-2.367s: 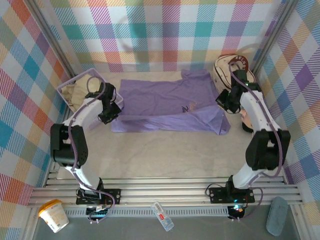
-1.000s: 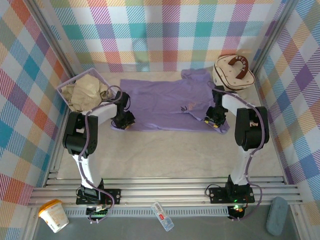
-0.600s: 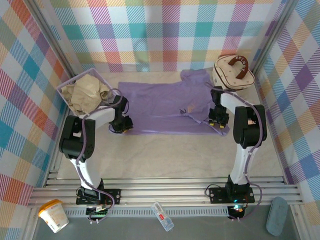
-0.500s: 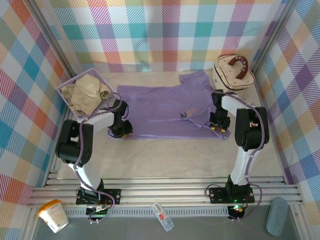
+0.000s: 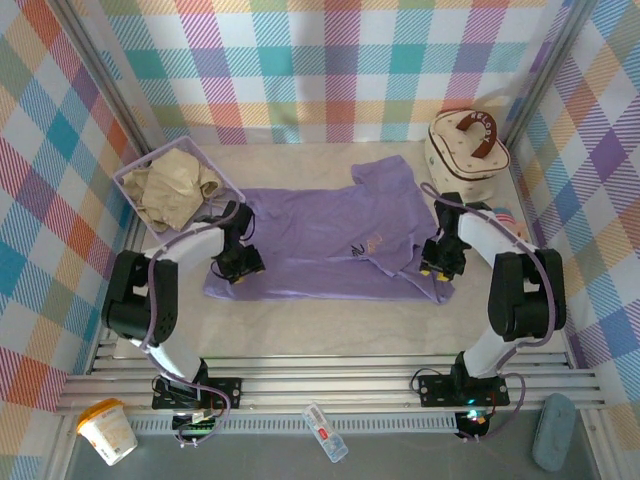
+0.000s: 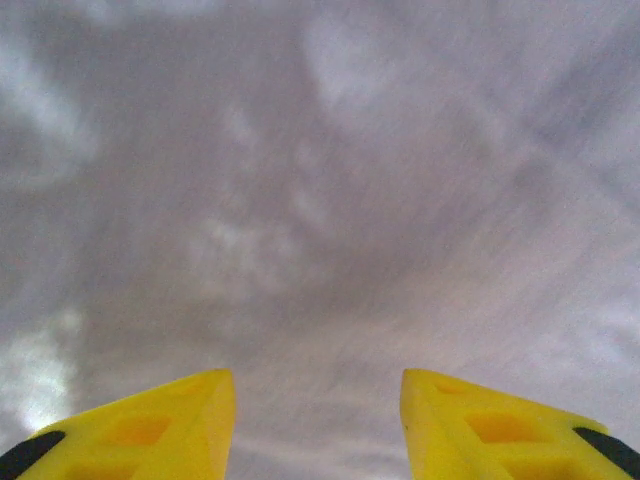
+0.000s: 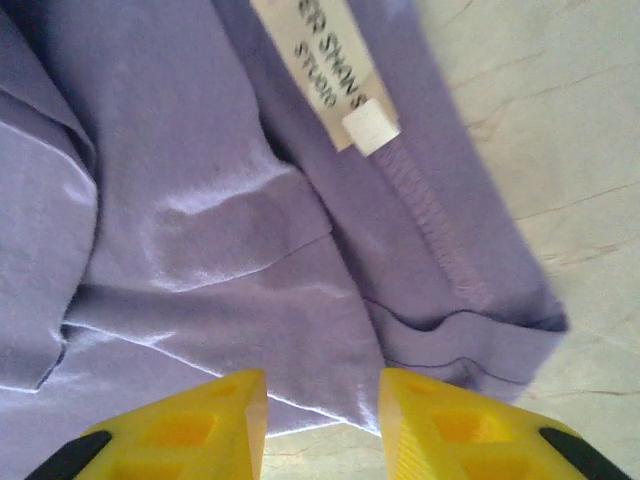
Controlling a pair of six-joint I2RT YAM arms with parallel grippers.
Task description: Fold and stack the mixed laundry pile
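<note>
The lavender T-shirt (image 5: 320, 215) lies spread across the middle of the table, small script print facing up. My left gripper (image 5: 240, 262) stands over its near left corner. In the left wrist view its yellow fingers (image 6: 180, 420) are apart, the gripper (image 6: 315, 385) open close above blurred purple cloth (image 6: 320, 200). My right gripper (image 5: 440, 258) is at the shirt's right edge. There it is open (image 7: 320, 385) over rumpled cloth (image 7: 200, 200), a hem and a white label (image 7: 320, 70). The beige garment (image 5: 170, 185) lies bunched in the basket.
The lavender basket (image 5: 130, 172) sits at the back left against the plaid wall. A cream round case with a brown handle (image 5: 467, 145) stands at the back right, close behind the right arm. Bare table (image 5: 330, 330) lies in front of the shirt.
Both grippers have drawn toward the near side and the T-shirt has slid with them, its front edge now lower. The left jaws have widened.
</note>
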